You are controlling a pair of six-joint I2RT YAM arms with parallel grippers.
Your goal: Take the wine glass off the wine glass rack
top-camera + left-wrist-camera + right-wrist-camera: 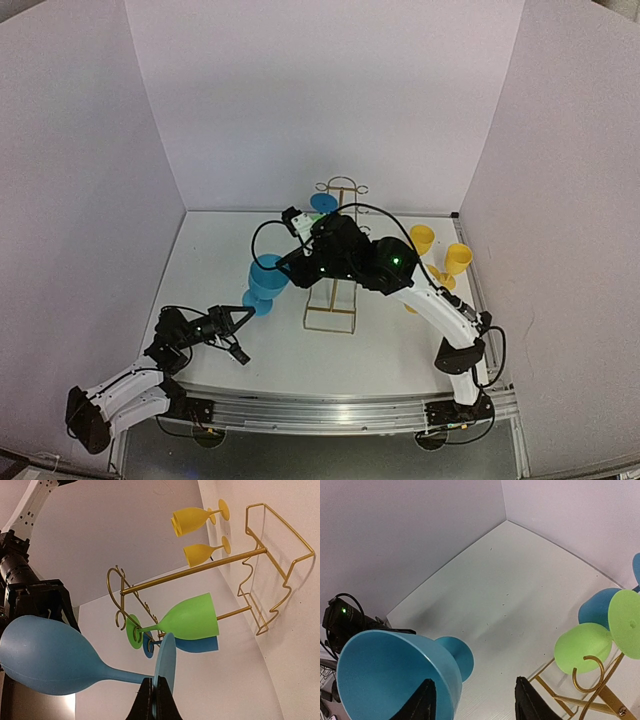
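The left fingers (147, 700) were pressed together, clamped on the rim of the round foot of a light-blue wine glass (50, 655). That glass was off the rack, with its bowl out to the left in the left wrist view. From above, it sat left of the wine glass rack (200, 567), which stood on its rectangular base near the middle of the counter (390, 340), partly hidden under the right arm. A green wine glass (192, 617) hung on the rack by its foot, caught in the side hooks. A darker blue glass (200, 645) hung just behind it.

The right fingers (527, 702) stood apart with the wall of the light-blue bowl between them. The light-blue bowl reached in past one finger, possibly touching it, though the right wrist view did not settle that. The rack's hooks and the green glass lay off to the other side. Three yellow glasses (422, 238) stood on the counter at the far right, well apart from the rack.
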